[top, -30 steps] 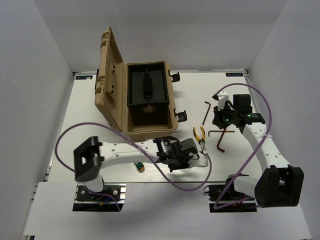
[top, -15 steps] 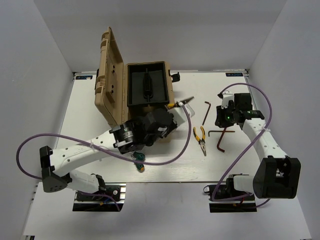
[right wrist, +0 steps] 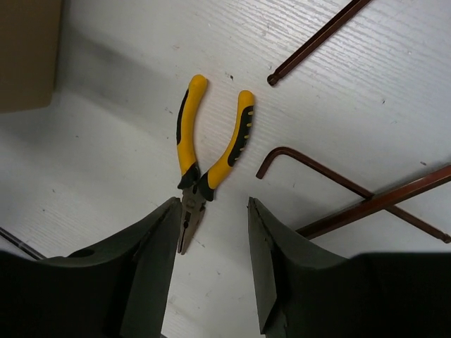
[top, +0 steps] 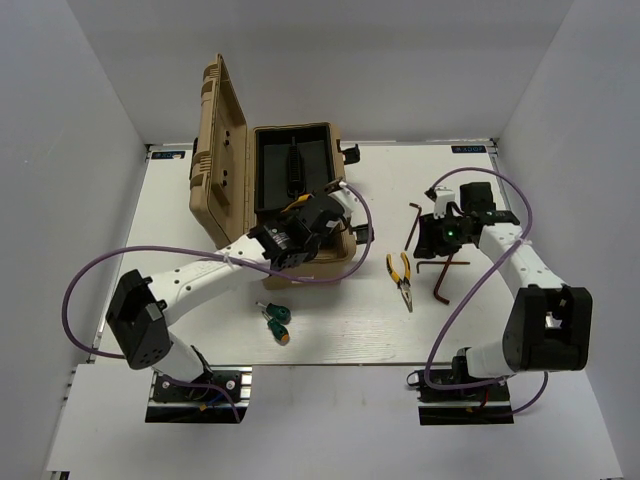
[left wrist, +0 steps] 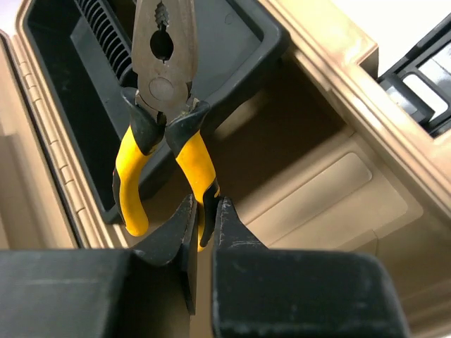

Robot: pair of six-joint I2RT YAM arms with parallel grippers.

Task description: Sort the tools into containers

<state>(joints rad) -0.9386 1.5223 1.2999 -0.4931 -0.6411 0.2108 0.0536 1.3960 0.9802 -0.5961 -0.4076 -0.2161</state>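
From where I stand, the left claw (left wrist: 204, 205) is clamped on just one yellow handle of the carried pliers (left wrist: 165, 67), so the tool hangs a little askew over the open toolbox (left wrist: 324, 49). In the left wrist view its long axis runs from 6 o'clock, where the handles meet the fingers, up to 12 o'clock, where the steel nose lies over the black tray (left wrist: 236, 35). The tan lower well of the box sits off towards 3 and 4 o'clock. That looks like the relation to watch. If the fingers let go here, I reckon the nose would land in the tray while the handles fall short of it, on or past the tray's near edge. The arm needs to settle on one compartment first. Across the table the right claw (right wrist: 213, 208) stands apart, hovering above the bare top. The loose pliers (right wrist: 194, 183) lie flat on the table, straight ahead between its fingers. Their nose points back to 6 o'clock and their handles splay to 12, the whole thing leaning slightly towards 1. In the overhead view they are at about 7 o'clock from that claw, well nearer to it than to the left arm. The hex keys (right wrist: 331, 177) lie just beside them at 3 o'clock, apart from the handles, so a straight drop seems clear.
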